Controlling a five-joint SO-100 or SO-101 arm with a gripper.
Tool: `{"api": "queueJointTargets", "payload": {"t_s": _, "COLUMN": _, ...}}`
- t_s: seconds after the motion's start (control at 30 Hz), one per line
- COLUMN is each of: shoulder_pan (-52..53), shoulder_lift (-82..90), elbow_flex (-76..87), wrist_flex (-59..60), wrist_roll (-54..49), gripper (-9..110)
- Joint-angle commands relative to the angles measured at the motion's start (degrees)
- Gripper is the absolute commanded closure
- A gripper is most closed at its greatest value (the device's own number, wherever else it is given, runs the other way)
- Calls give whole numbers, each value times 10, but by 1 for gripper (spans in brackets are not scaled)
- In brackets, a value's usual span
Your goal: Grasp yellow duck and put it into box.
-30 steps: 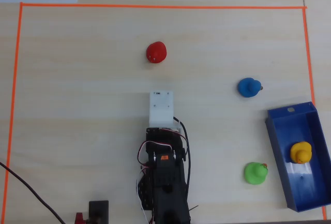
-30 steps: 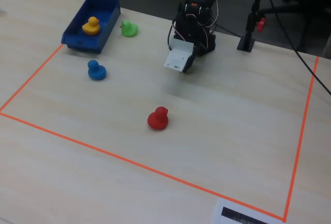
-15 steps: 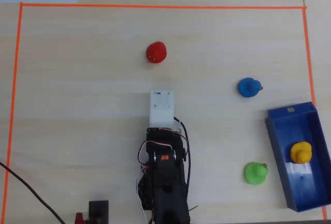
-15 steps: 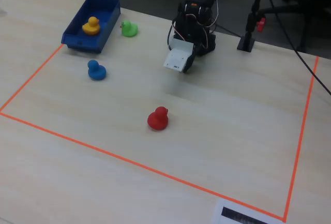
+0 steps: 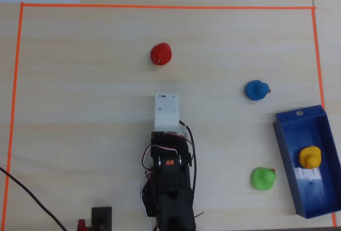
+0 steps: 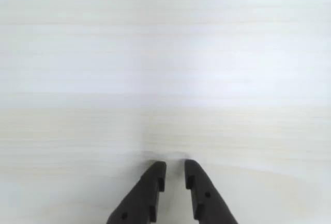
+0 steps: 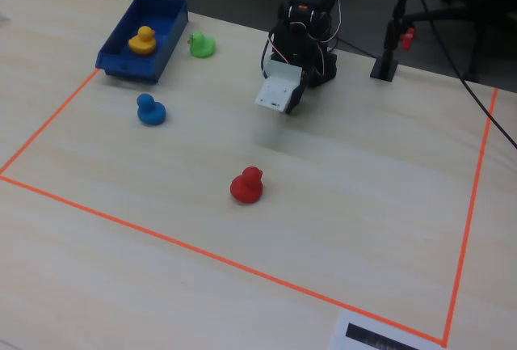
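Note:
The yellow duck (image 5: 309,157) (image 7: 143,40) sits upright inside the blue box (image 5: 287,167) (image 7: 166,51), at the right edge of the overhead view. My arm (image 5: 169,183) (image 7: 305,39) is folded back near the table's front edge, well away from the box. In the wrist view my gripper (image 6: 175,168) hovers over bare wood, its two dark fingers (image 6: 150,193) nearly together with only a narrow slit between them and nothing held.
A red duck (image 5: 160,54) stands ahead of the arm, a blue duck (image 5: 257,90) to the right, and a green duck (image 5: 262,178) just left of the box. Orange tape (image 5: 160,7) frames the work area. A black stand (image 7: 388,59) is beside the arm's base.

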Motion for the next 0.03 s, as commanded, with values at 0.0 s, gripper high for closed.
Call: {"api": "queueJointTargets", "payload": {"t_s": 0.0, "shoulder_pan": 2, "shoulder_lift": 1, "elbow_flex": 0, "wrist_flex": 7, "wrist_roll": 2, "gripper": 99}}
